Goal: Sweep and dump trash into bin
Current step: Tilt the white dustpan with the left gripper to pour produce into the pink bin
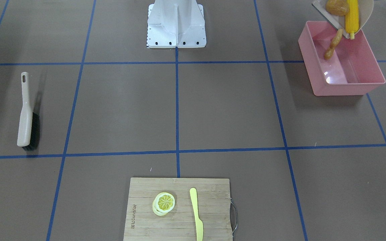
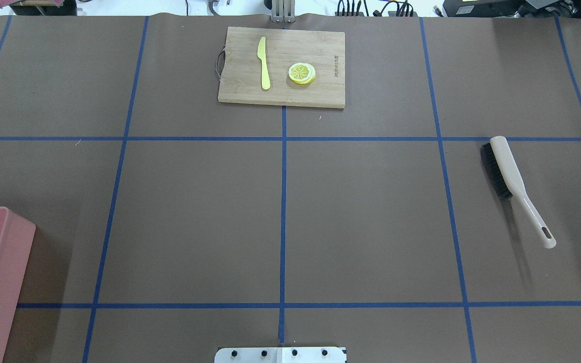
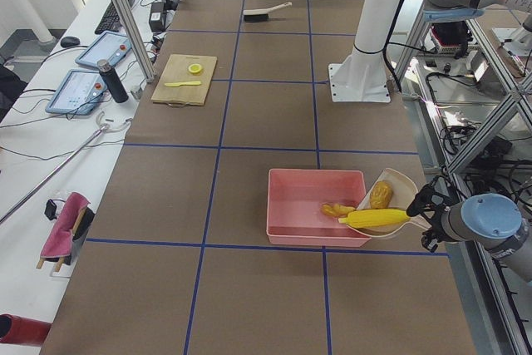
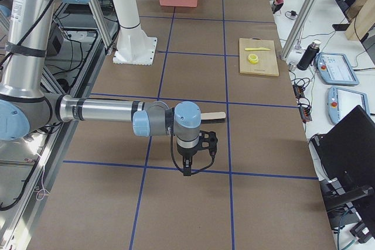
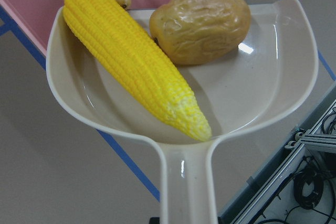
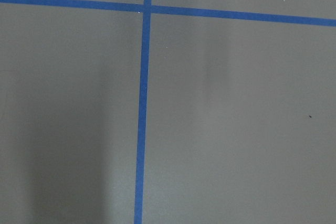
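Tilted dustpan [image 5: 262, 93] over the rim of the bin [image 1: 347, 89], carrying corn cob [image 5: 131, 61] and potato [image 5: 199, 24]; ginger root [image 1: 333, 43] inside bin. Left tool [image 3: 418, 205] is closed on the dustpan handle and right tool [image 4: 188, 169] is open.

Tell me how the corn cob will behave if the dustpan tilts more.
The corn cob probably slides lengthwise: it lies along the glossy dustpan, tip over the bin. Its round body could also roll sideways. It looks like rigid plastic, so unlikely to bend.
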Robot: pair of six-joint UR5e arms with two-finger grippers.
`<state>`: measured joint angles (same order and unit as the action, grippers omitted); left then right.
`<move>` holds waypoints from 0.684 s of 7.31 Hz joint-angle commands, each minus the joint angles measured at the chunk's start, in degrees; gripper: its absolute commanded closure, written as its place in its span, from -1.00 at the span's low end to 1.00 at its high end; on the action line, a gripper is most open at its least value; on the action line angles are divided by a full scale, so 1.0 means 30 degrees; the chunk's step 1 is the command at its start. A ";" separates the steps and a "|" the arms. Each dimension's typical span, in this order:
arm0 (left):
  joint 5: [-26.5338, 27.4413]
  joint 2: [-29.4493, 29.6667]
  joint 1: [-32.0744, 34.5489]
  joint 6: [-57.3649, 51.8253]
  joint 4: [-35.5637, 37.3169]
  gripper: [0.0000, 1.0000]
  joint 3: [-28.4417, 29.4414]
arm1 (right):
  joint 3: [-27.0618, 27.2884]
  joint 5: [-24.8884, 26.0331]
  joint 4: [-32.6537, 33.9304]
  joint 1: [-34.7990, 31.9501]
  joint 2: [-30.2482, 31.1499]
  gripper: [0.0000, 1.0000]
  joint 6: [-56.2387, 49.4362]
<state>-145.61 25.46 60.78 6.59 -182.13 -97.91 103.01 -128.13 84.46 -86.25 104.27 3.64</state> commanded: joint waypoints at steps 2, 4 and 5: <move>-0.0531 0.0068 0.0594 0.1578 0.1112 1.00 -0.0147 | 0.0000 0.0084 0.0000 0.0009 0.0018 -1.00 0.0018; -0.0710 0.0243 0.1504 0.1639 0.3249 1.00 -0.1226 | -0.0029 0.0084 0.0000 0.0009 -0.0012 -1.00 0.0018; -0.0971 0.0534 0.2059 0.2307 0.3925 1.00 -0.1695 | -0.0058 0.0084 0.0000 0.0009 0.0017 -1.00 -0.0011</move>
<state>-147.82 26.24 65.08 11.86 -173.31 -101.21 102.92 -127.89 84.46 -86.22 104.27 3.65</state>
